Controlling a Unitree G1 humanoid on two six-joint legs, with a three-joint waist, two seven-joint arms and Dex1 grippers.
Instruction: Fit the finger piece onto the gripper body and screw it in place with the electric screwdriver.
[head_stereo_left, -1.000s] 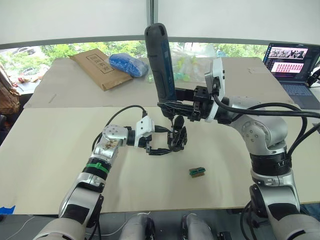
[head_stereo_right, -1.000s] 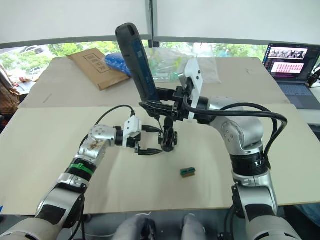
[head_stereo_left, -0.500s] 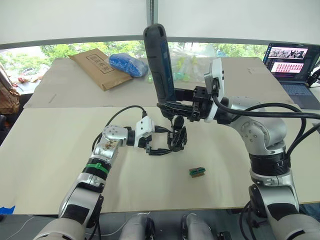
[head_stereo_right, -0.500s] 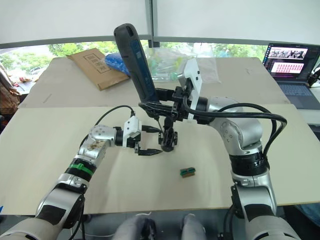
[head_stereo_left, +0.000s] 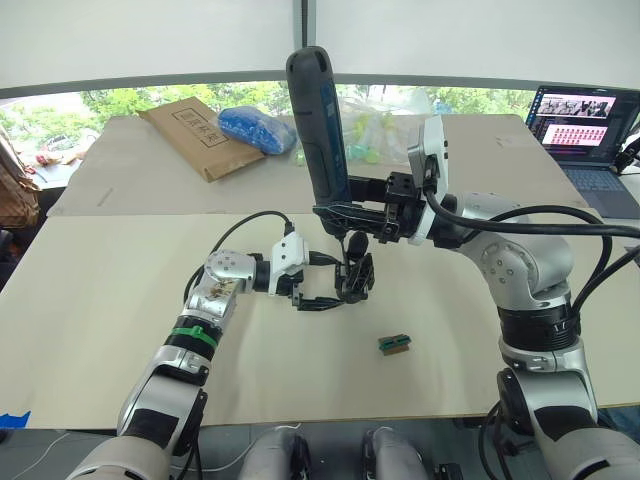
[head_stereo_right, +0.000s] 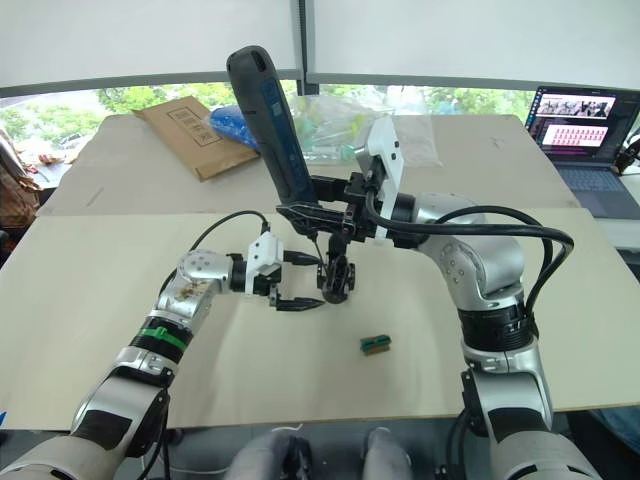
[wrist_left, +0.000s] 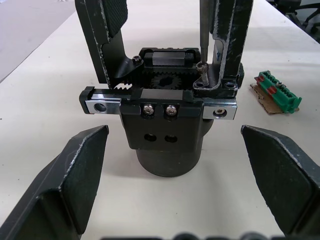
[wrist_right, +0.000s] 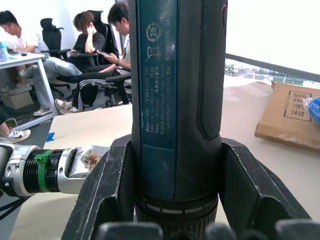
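**A:** Right gripper (head_stereo_left: 345, 212) is clamped around the electric screwdriver (head_stereo_left: 318, 120), holding it near upright above the middle of the table (head_stereo_left: 120, 300), bit pointing down.

**B:** And the bit (wrist_left: 204, 35) itself?

**A:** Its tip sits on a screw (wrist_left: 201, 66) at the foot of the finger piece (wrist_left: 227, 40), which stands seated on the rail of the gripper body (wrist_left: 167, 130). So the fitting looks done, and by my read we're in the screwing step.

**B:** Left gripper (head_stereo_left: 322, 290)?

**A:** Spread wide, 1 finger on each side of the body's round base, neither touching it as far as I can see. It's holding nothing, just bracketing the part.

**B:** Anything nearby to worry about?

**A:** A small green block (head_stereo_left: 395, 343) lies on the table near the body, clear of both arms.

**B:** Next move?

**A:** I'd say steady downward pressure with the bit kept straight in the screw head. With the left fingers open, the body could twist or tip under torque, so closing them on the base would help.
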